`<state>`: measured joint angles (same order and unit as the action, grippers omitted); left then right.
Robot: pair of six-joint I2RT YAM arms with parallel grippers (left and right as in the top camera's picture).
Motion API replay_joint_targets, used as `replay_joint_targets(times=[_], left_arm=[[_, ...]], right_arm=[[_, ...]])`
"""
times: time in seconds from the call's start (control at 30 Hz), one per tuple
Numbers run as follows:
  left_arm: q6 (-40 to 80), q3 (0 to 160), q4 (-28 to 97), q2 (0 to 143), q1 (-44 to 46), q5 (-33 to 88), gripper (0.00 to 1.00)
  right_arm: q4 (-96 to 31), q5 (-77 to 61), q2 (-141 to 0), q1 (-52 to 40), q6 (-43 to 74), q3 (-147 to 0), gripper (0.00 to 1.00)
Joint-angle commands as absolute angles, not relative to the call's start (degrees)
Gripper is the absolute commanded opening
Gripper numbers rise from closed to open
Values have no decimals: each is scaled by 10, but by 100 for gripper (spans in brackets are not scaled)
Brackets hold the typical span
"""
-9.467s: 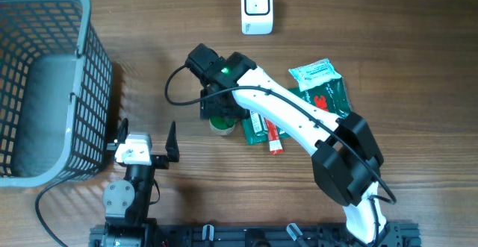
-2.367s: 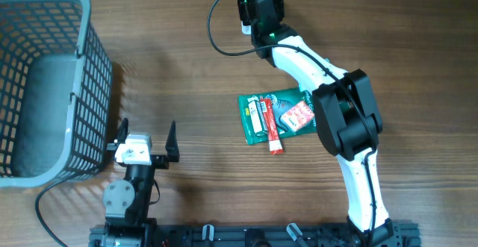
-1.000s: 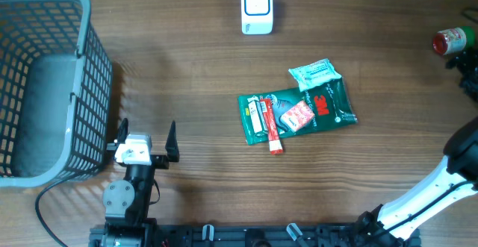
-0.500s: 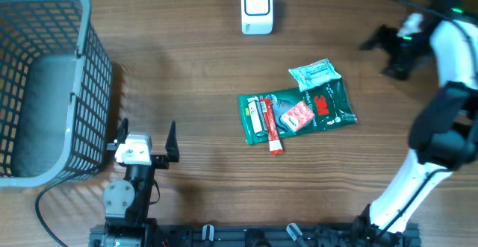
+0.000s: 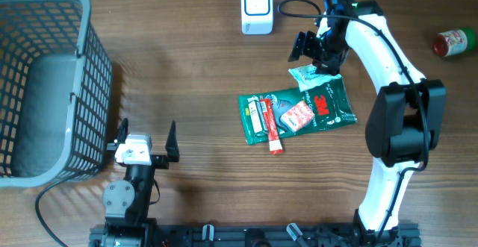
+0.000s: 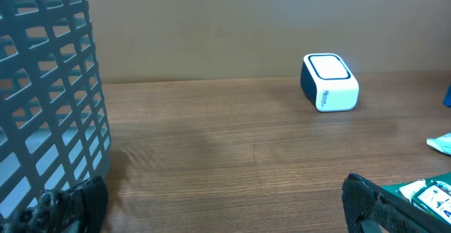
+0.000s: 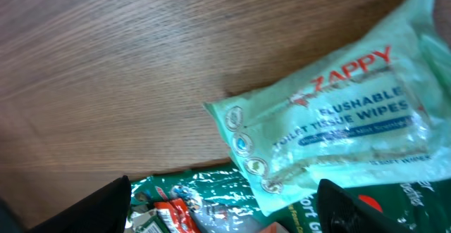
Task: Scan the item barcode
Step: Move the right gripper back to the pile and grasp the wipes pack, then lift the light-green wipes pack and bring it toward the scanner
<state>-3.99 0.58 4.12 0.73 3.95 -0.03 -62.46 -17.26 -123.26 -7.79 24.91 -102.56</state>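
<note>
My right fingers (image 7: 99, 208) hover released over the wipes (image 7: 338, 120), left fingers (image 6: 384, 208) released too, nothing at the scanner (image 5: 256, 8): pickup and scan remain.

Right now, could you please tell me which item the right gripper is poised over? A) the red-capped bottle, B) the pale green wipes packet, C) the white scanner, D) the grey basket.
B: the right wrist view shows the pale green wipes packet lying just ahead of the right gripper, whose fingers stand apart and empty, and the overhead view puts that gripper at the packet's upper edge.
</note>
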Motion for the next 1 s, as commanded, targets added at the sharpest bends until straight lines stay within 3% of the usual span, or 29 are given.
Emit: replay_joint_targets(times=[0.0,0.13,0.17,0.43,0.77,0.83,0.87,0.9,0.97], left_arm=[[-37,3,43,3,37,8,100],[-37,3,43,3,37,8,100],[-37,3,43,3,37,8,100],[-37,3,43,3,37,8,100],[-37,3,43,3,37,8,100],[-37,3,43,3,37,8,100],[-37,3,43,3,37,8,100],[-37,3,43,3,37,8,100],[-37,3,43,3,37,8,100]], right_arm=[[-649,-106,-1214,-78,279,-1023,84],[-687,-23,-1214,-75,317,-1022,91],[-691,-1,-1214,-75,319,-1022,100],[-577,26,-1215,-67,348,-942,99],[-481,28,-1215,-67,396,-904,55],[-464,28,-1215,-67,396,-904,38],[-453,28,-1215,-67,397,-904,25],[-446,28,-1215,-67,396,-904,5],[-438,29,-1211,-67,395,-907,5]])
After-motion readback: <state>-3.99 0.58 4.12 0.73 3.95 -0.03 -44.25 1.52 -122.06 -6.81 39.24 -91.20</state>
